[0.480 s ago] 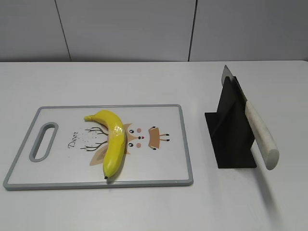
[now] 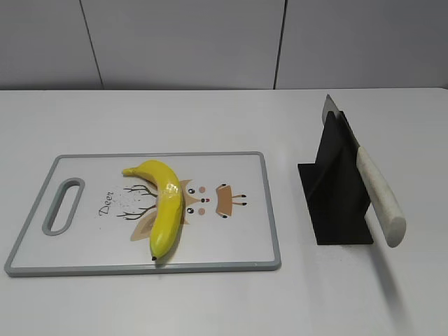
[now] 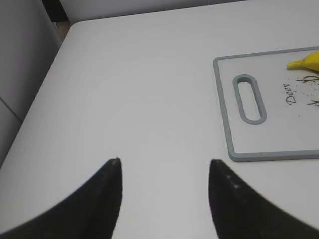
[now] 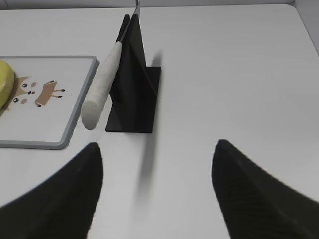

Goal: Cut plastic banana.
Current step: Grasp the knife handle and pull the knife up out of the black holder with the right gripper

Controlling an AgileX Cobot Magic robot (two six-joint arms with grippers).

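Observation:
The plastic banana (image 2: 164,204) is glossy yellow, whole, and lies on the white cutting board (image 2: 238,238) with a grey rim and a deer picture. Its tip shows in the left wrist view (image 3: 306,61) and its side in the right wrist view (image 4: 5,80). A knife with a pale handle (image 2: 381,196) rests slanted in a black stand (image 2: 336,189); it also shows in the right wrist view (image 4: 102,89). My left gripper (image 3: 164,167) is open over bare table left of the board. My right gripper (image 4: 157,149) is open, in front of the stand. Neither gripper shows in the exterior view.
The board's handle slot (image 2: 63,205) is at its left end; it also shows in the left wrist view (image 3: 249,98). The white table's left edge (image 3: 45,64) runs close to the left gripper. A grey wall (image 2: 210,42) stands behind the table.

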